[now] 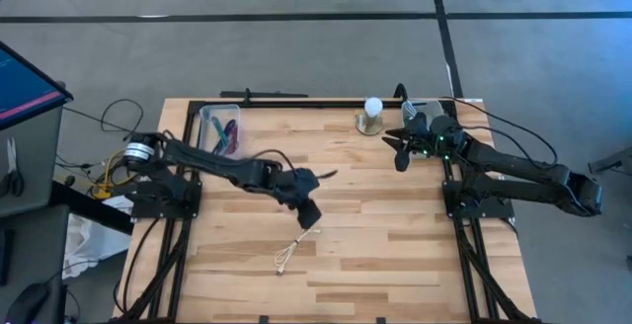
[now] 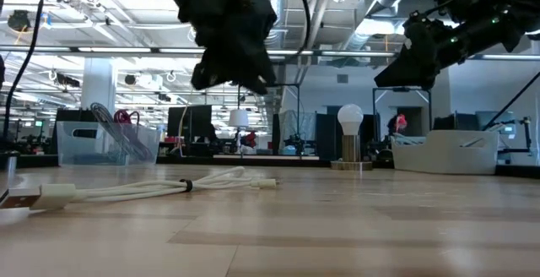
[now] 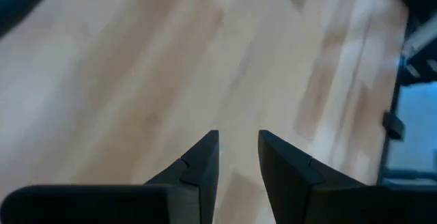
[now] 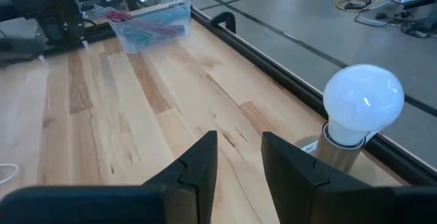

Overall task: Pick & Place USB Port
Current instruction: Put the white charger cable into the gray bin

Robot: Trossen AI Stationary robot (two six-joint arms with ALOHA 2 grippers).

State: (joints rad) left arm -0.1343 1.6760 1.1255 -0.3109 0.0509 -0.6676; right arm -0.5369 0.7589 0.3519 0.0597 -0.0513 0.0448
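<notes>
You are looking at two matte black arms built of slim jointed segments. The left arm (image 1: 212, 163) is showing a silver round cap at its base end and a black cable looping over its forearm. The right arm (image 1: 513, 171) is glowing with small green lights near its wrist. Both grippers are carrying dark, wedge-shaped fingers (image 3: 198, 173) with angular tips.

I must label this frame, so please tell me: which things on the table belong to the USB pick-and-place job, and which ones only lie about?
For the job:
- white coiled USB cable
- left gripper, above the cable, empty
- clear plastic bin, likely

Lying about:
- white light bulb on a round base
- right gripper, beside the bulb
</notes>
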